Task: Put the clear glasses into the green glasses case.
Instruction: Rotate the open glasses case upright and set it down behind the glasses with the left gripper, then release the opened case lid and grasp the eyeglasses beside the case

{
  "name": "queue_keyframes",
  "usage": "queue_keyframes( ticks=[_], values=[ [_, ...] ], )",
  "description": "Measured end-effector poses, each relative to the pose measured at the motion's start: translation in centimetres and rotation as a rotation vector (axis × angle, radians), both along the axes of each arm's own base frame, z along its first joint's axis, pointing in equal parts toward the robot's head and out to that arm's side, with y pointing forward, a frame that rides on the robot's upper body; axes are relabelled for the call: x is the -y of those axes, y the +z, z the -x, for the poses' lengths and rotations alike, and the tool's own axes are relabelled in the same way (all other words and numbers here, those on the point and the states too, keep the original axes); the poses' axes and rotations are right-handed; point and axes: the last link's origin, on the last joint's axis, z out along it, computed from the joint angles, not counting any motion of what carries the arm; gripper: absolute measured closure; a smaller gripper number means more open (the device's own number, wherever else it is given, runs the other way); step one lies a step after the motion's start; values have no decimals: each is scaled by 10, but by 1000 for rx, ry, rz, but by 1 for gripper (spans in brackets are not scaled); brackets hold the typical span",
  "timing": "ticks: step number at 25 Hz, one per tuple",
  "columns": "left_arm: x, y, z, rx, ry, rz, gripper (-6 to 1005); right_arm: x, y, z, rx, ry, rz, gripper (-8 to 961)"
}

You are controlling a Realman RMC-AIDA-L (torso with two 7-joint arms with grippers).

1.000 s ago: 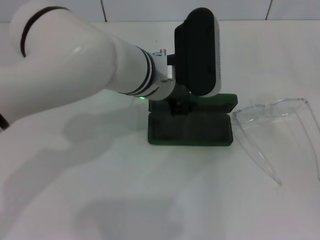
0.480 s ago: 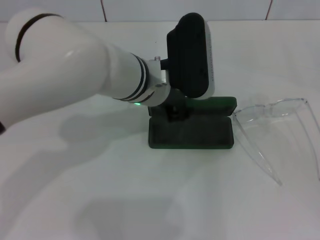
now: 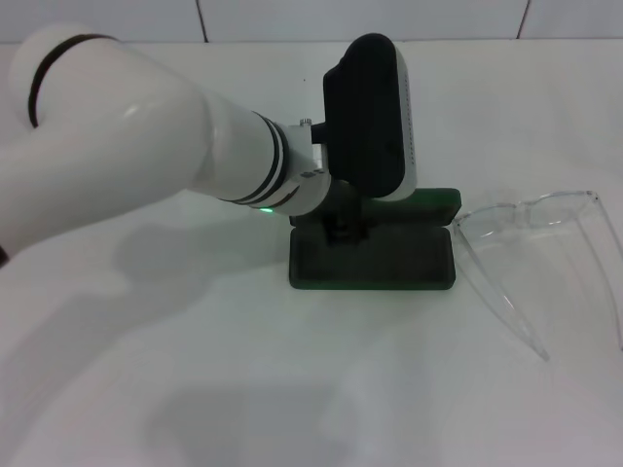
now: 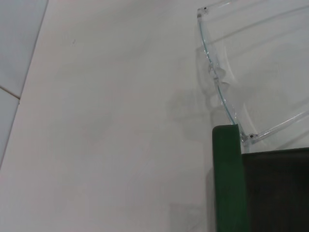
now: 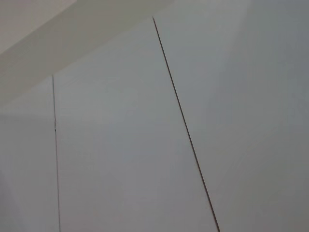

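The green glasses case lies open in the middle of the white table, dark lining up, with its lid folded back behind it. In the left wrist view its green rim and dark lining fill one corner. The clear glasses rest on the table just right of the case, arms unfolded toward me; their front also appears in the left wrist view, close to the case's corner. My left gripper hangs over the back left part of the case, mostly hidden by the wrist's black-and-white block. No right gripper shows.
The white tabletop stretches bare in front of the case and to its left. A tiled wall runs along the table's far edge. The right wrist view holds only pale panels with thin seams.
My left arm and its wrist block have shifted a little to the left over the case. The case has slid slightly toward me; the glasses have stayed where they were.
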Motion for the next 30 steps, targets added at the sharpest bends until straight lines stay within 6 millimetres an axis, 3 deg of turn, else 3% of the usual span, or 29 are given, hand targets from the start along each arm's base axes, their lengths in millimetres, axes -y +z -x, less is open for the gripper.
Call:
queue_keyframes(
  ticks=[11, 30],
  values=[
    [5, 3, -4, 6, -3, 10, 584, 1, 0, 0, 2, -1, -1, 220],
    [16, 17, -31, 75, -19, 25, 582, 2, 0, 0, 2, 0, -3, 247]
  ],
)
